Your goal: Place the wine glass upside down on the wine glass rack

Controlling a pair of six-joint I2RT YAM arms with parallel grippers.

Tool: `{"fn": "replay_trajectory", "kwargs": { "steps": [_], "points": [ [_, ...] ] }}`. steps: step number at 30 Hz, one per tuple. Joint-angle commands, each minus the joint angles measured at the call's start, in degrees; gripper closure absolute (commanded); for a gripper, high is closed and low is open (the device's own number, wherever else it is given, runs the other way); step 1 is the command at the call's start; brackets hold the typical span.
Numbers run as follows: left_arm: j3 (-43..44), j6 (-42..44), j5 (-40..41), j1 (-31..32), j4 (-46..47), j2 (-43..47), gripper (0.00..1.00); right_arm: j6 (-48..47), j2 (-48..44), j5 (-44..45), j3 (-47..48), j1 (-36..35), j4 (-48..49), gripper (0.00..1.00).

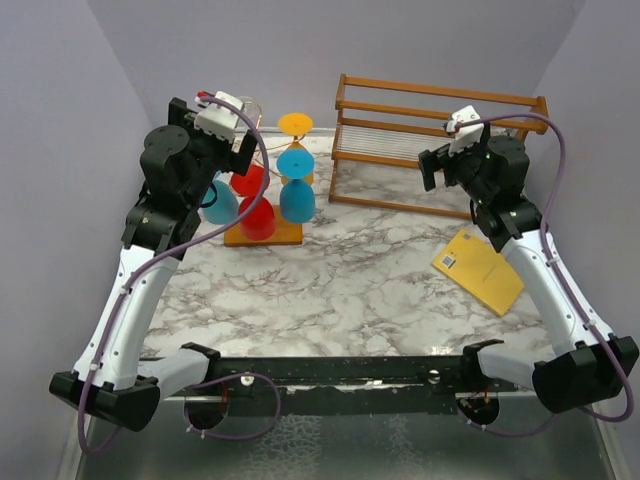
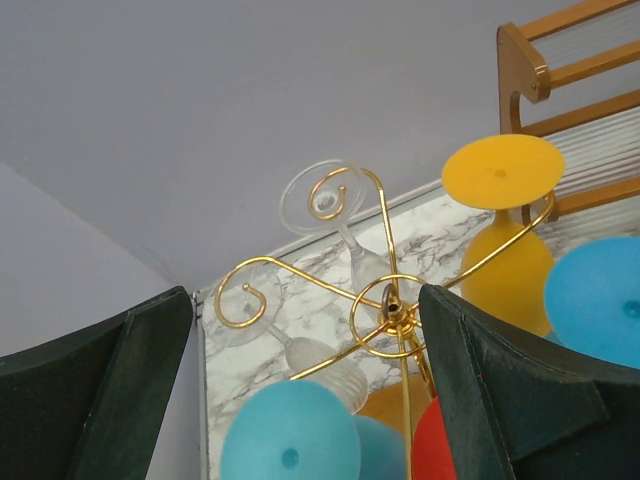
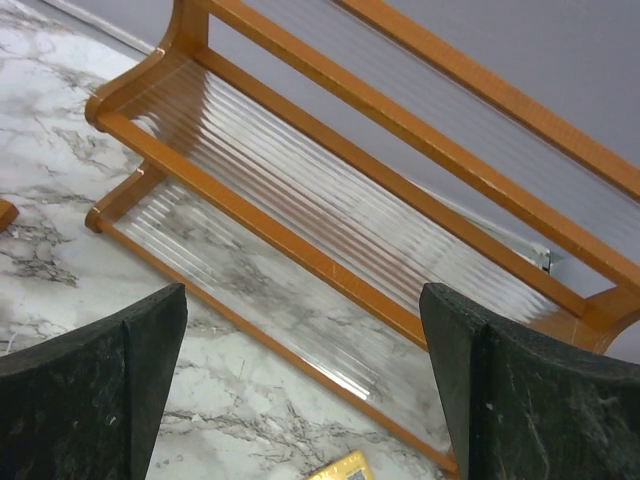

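The marble tabletop (image 1: 350,290) carries a brown wooden slatted shelf rack (image 1: 400,143) at the far right. The wine glass rack (image 1: 262,236) stands at the far left, its gold wire arms rising from an orange-brown base.

The left arm (image 1: 150,270) reaches far to that rack, and the right arm (image 1: 540,270) is raised in front of the shelf rack. A flat yellow booklet (image 1: 478,268) lies on the right, near the right arm.

The left gripper (image 2: 305,300) is spread wide with nothing between its fingers, just beside the gold spirals. The right gripper (image 3: 303,295) is also wide and empty, above the tabletop in front of the shelf rack.

Blue glasses (image 1: 296,195), red glasses (image 1: 257,217) and an orange glass (image 2: 500,250) hang upside down on the wire arms. A clear wine glass (image 2: 330,215) hangs upside down too, its foot caught in a spiral on the rack's far side. A second clear wine glass (image 2: 300,350) hangs the same way from the neighbouring spiral.
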State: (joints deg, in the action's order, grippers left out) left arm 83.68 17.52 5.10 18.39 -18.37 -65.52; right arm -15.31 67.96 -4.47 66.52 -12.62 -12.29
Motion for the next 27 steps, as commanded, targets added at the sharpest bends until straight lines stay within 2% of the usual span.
{"fn": "replay_trajectory", "kwargs": {
  "steps": [1,5,9,16,22,27],
  "points": [
    [-3.6,-2.4,-0.2,-1.8,5.0,4.5,0.01,-1.9,-0.3,-4.5,3.9,0.4,-0.6,0.0],
    [-5.8,-3.0,5.0,-2.5,5.9,7.7,0.01,-2.5,-2.6,-6.2,3.3,0.4,-0.4,0.0],
    [-8.5,-4.4,6.1,-2.8,4.8,10.2,0.01,-1.1,-6.1,-5.0,1.6,0.4,0.7,0.0],
    [-11.2,-6.4,9.3,-3.3,4.4,14.4,0.01,1.1,-6.8,2.5,6.9,0.4,-8.0,0.0],
    [-15.0,-8.8,9.4,-5.4,4.0,18.9,0.01,1.6,-9.9,3.8,6.8,0.4,-11.2,0.0],
    [-13.9,-9.5,7.6,-6.4,0.3,20.0,0.01,1.4,-12.5,4.4,7.4,0.4,-12.4,0.0]
  ]
}}
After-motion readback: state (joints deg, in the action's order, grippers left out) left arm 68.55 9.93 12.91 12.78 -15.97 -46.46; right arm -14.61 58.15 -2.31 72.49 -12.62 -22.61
